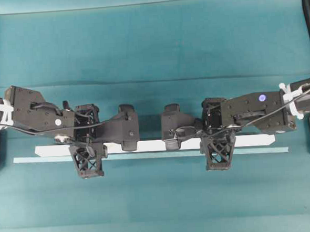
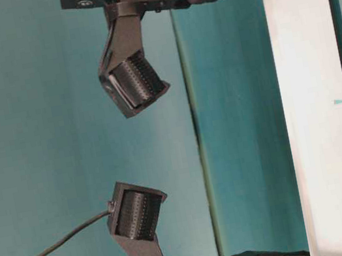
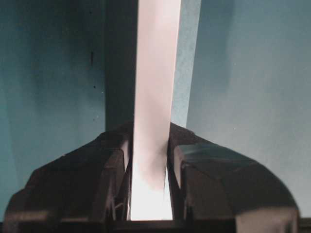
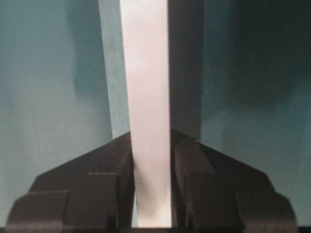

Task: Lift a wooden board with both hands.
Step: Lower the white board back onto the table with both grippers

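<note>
The board [image 1: 157, 145] is long, thin and flat, with a white top. It lies across the middle of the teal table [image 1: 150, 42], running from left to right in the view from above. A pale strip of tape [image 1: 147, 155] runs along the table right next to it.

The board looks stiff. It stays straight from end to end and does not sag between the two grippers. It looks light too, because it is so thin. Its white face looks smooth, so I think it could slip if the squeeze is weak.

Both grippers are already on it. The left gripper [image 3: 149, 184] has its fingers [image 3: 112, 179] pulled in close, pressing on the two long edges of the board [image 3: 153, 97]. The right gripper [image 4: 151, 184] does the same, with its fingers [image 4: 194, 174] tight against the board [image 4: 146, 97]. So each one is holding the board by its narrow width.

The left gripper [image 1: 88, 161] holds near the left end, and the right gripper [image 1: 218, 153] holds over toward the right end. That is a good way to hold a long thing, because the weight is shared and it will not tip.

A dark shadow shows beside the board in both wrist views, so it may be a little off the table. I cannot tell for sure.

The arms should rise together, or the board could tilt or twist.
</note>
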